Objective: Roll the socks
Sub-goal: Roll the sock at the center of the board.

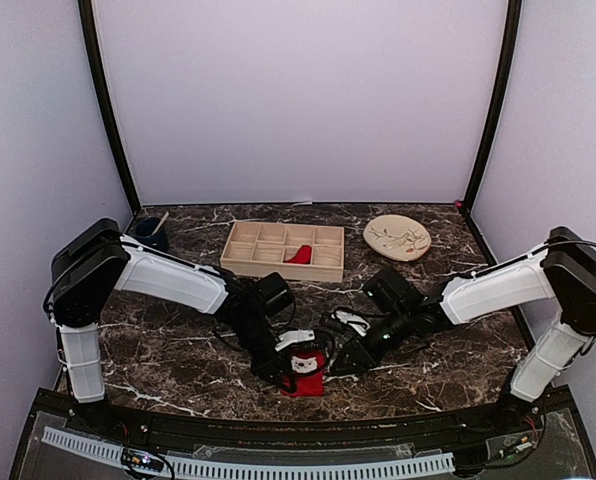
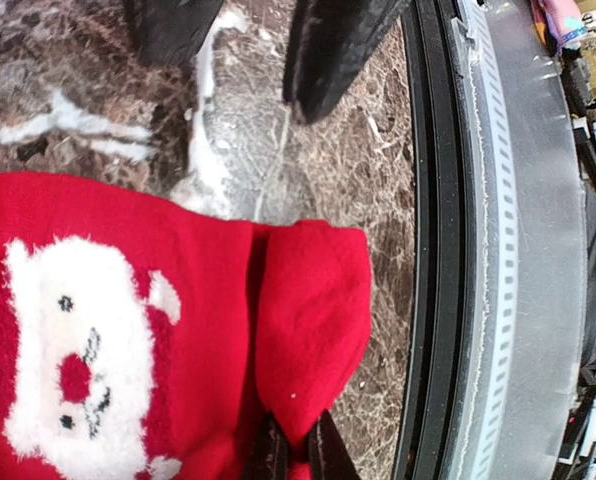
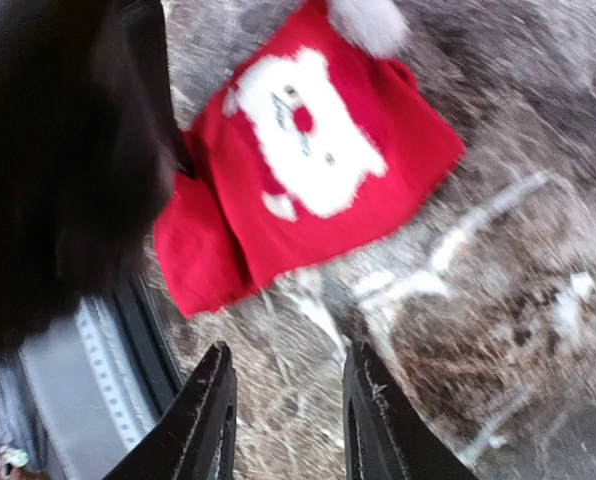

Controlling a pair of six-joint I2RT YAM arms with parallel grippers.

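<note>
Two socks present: first sock (image 1: 299, 255) in the single tray (image 1: 240, 262), second sock (image 2: 128, 330) on the counter (image 1: 458, 365). Left fingers (image 2: 330, 462) clamp the second sock; right fingers (image 3: 213, 420) stand apart, empty.

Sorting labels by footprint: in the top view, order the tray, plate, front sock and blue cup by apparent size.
1. tray, clearly largest
2. plate
3. front sock and blue cup: close; the sock is partly covered and nearer the camera, so unranked
</note>
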